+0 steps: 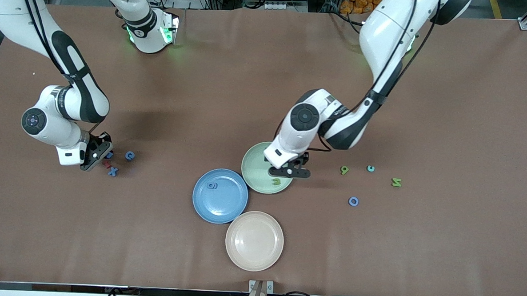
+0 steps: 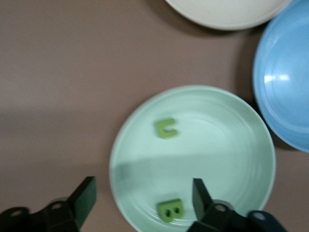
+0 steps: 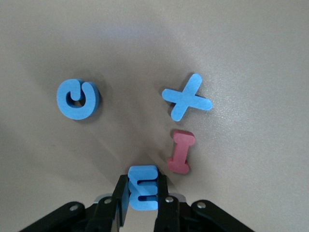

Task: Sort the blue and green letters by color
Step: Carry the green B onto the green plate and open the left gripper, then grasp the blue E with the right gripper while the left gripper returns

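Only right wrist view: fingers [image 3: 140, 203] clamping blue E [image 3: 143, 187]

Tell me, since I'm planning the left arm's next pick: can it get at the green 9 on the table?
Probably yes. The left gripper hangs open over the green plate, and the green 9 lies alone on bare table toward that arm's end, with nothing between.
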Available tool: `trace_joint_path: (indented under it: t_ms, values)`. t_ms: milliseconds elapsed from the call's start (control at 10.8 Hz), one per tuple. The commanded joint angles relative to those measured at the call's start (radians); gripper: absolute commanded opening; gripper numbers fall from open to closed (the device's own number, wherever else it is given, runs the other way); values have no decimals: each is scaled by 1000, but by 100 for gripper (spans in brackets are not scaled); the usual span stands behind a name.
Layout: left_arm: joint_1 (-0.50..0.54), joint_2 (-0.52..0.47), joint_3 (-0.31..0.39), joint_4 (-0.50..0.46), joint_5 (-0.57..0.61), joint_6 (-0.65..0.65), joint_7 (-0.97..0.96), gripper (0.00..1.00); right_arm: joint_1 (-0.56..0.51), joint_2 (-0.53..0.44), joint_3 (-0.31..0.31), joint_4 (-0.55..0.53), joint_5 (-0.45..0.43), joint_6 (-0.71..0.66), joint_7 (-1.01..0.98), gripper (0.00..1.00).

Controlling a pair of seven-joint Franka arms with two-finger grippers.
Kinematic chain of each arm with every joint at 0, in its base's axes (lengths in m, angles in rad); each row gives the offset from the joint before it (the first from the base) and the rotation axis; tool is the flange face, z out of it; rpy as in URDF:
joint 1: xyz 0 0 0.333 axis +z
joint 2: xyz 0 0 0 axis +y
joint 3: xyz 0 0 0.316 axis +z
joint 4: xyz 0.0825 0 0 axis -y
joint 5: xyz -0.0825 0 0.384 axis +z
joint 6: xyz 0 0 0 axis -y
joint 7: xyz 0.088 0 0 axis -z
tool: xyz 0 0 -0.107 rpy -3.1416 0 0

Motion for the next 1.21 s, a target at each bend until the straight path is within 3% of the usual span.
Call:
trace_joint_path:
  t_ms: [0,279,465,558,651,837,1023,1116]
  values:
    - [121,-108,-4,-34,19,-108,234,100,-11,2,14,50,-5,-44,-19,0]
    - [260,-140,-5,-74,20,-199,526,100,65,6,31,159,15,-168,67,0]
    - [389,-200,-10,-192,20,-185,609,100,146,12,31,230,70,-234,195,0]
    - [418,-236,-10,-255,23,-146,605,91,194,27,28,270,142,-268,246,0]
    - [437,-273,-4,-333,25,-91,591,90,232,51,28,303,188,-284,307,0]
    - [556,-300,-8,-445,29,44,596,89,329,102,28,368,198,-282,499,0]
    - [592,-298,-2,-537,29,167,555,79,412,157,30,435,202,-279,694,0]
    - [616,-294,-1,-583,51,240,551,79,458,180,30,471,202,-279,780,0]
